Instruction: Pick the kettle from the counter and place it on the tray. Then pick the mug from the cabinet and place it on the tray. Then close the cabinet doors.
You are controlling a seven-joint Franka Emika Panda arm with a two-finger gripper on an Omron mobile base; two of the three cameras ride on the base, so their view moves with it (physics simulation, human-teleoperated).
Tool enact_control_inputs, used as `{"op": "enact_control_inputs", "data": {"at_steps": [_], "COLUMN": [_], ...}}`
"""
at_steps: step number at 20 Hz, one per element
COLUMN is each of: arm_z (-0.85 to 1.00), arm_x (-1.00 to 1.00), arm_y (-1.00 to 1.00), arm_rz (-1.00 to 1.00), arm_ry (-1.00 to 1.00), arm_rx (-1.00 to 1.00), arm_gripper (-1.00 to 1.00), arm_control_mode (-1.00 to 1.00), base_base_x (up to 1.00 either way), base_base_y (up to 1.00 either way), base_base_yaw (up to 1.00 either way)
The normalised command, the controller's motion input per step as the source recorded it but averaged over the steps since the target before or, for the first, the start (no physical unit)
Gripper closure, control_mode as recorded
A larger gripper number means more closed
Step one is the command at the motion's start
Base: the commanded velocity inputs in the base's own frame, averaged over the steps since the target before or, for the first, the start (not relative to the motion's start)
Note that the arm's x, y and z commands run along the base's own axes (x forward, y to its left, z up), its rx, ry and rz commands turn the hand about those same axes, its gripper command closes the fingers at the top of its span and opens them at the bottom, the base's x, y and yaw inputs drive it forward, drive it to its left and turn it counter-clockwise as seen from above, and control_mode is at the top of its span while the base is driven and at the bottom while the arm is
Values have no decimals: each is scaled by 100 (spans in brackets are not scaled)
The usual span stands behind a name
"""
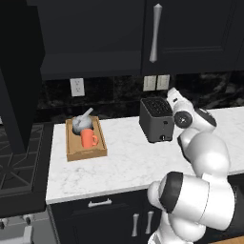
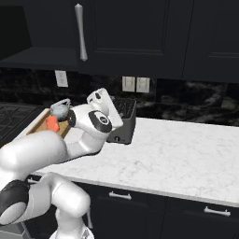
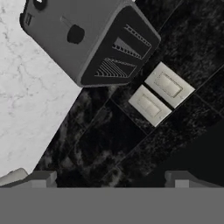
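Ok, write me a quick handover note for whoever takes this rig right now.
Tool: open, holding nothing, raised by the backsplash beside the toaster.
Kettle and mug both sit in the tray on the counter.
Done: both placements.
Left: the cabinet doors. The left door stands swung open; the right door looks shut.

Flat, even rendered light with no visible source. The white counter [image 1: 133, 162] is bright, while the cabinet [image 1: 119, 33] and the wall behind stay nearly black. No clear shadow sits under the toaster [image 1: 156, 120]. Edges look coarse and slightly blurred; no glare.
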Motion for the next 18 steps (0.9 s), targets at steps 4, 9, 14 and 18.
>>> {"op": "enact_control_inputs", "data": {"at_steps": [4, 9, 14, 18], "arm_z": [27, 64, 96, 94], "arm_x": [-77, -53, -26, -31], "arm_y": [0, 0, 0, 3], "arm_rz": [-16, -17, -18, -20], "arm_ry": [5, 3, 4, 11], "arm_rx": [3, 0, 0, 0], "arm_gripper": [-100, -100, -100, -100], "arm_control_mode": [-100, -100, -100, -100], "base_base_x": [0, 0, 0, 0], "base_base_y": [0, 0, 0, 0], "base_base_yaw": [0, 0, 0, 0]}}
